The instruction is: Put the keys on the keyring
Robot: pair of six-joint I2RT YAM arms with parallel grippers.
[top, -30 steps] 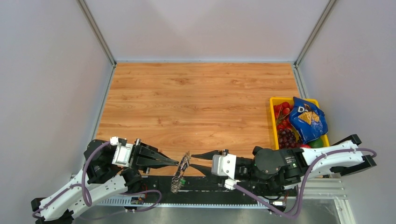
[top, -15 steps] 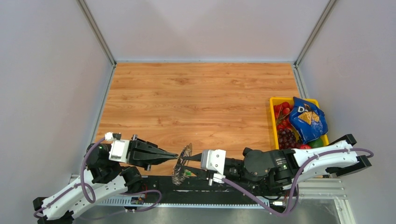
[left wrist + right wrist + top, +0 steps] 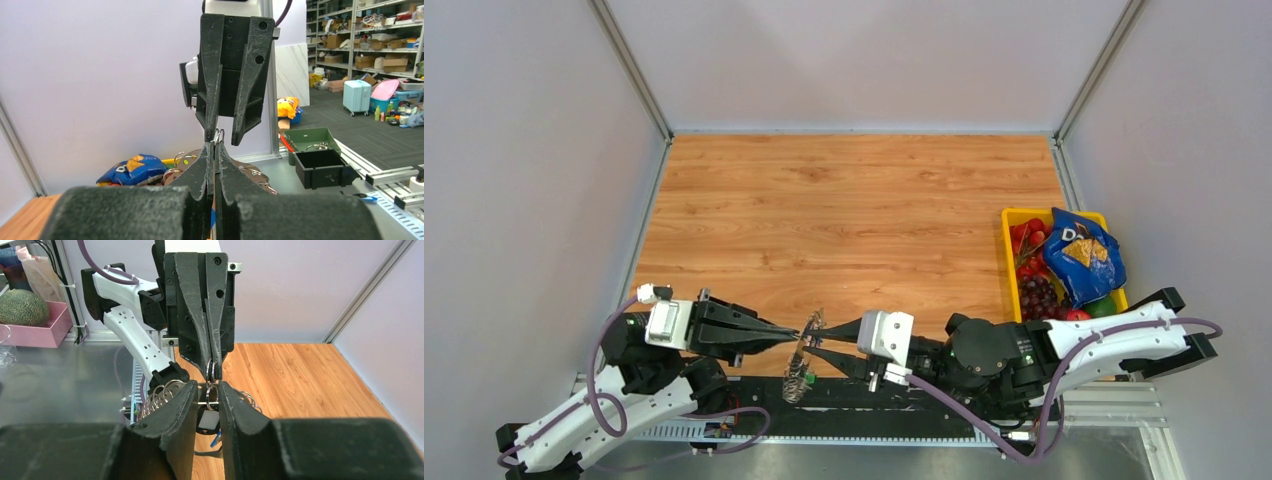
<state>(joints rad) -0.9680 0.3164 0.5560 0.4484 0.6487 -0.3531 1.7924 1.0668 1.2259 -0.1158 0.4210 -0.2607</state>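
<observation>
The keyring point(image 3: 802, 352) is a flat brown plate fringed with small rings. It hangs at the table's near edge between the two grippers. My left gripper point(image 3: 796, 333) is shut on its top edge, and the left wrist view shows the pads point(image 3: 209, 159) pinched on it with a small ring point(image 3: 218, 133) sticking up. My right gripper point(image 3: 817, 340) faces it, open, one finger on each side of the plate. In the right wrist view the fingers point(image 3: 186, 399) straddle a small ring point(image 3: 211, 390). A black-headed key point(image 3: 206, 420) and a blue tag point(image 3: 215, 439) hang below it.
A yellow bin point(image 3: 1010, 262) of fruit with a blue chips bag point(image 3: 1079, 255) stands at the right edge. Green and black boxes point(image 3: 320, 162) sit off the table. A pink box with a melon point(image 3: 30, 315) is beyond the near edge.
My right gripper has moved left until its open fingers flank the keyring. My left gripper has drawn back slightly left, still holding the ring.
</observation>
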